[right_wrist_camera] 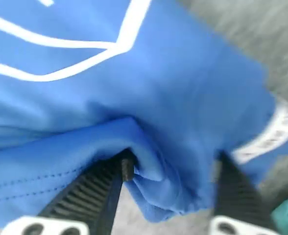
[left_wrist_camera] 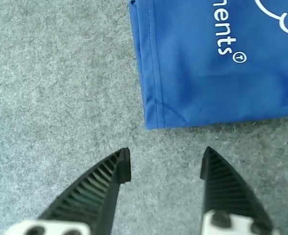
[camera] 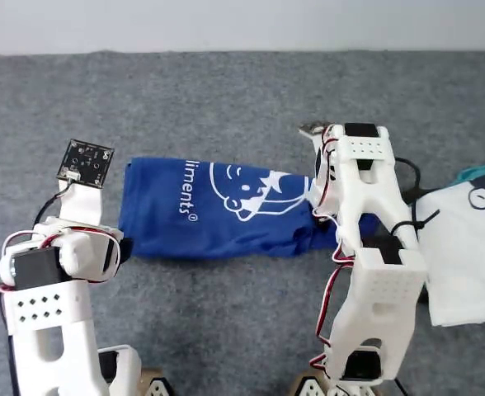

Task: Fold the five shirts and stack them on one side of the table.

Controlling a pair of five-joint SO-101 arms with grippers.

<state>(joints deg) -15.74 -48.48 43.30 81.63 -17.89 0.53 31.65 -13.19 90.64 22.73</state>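
The blue shirt (camera: 226, 206) lies across the middle of the grey-covered table (camera: 226, 91). It is narrowed to a long strip running left to right, print side up. The white shirt (camera: 469, 247) lies at the right edge, just right of the right arm and well apart from the left one.

The right gripper (camera: 317, 200) sits at the strip's right end. Its fingers (right_wrist_camera: 102, 188) are spread, with a bunched ridge of blue cloth between them. The cloth touches one finger but does not look squeezed. The left gripper (left_wrist_camera: 166, 164) hangs over bare table cover just on the near side of the strip's near-left corner, spread wide and holding nothing.

The step in hand looks like folding the strip end over end. To do it well, the right gripper should close on every layer of the bunch, not just the top fold, or the lower layers will likely trail and open the strip. It should lift only enough to clear the cloth beneath, then carry the end leftward along the strip's own line so the edges land on each other.

The left gripper is well placed to pin the near-left corner, which would likely stop the whole shirt sliding on the cover. The right gripper should let go only once the end lies flat, since a bunched hold may leave a wrinkled lump.
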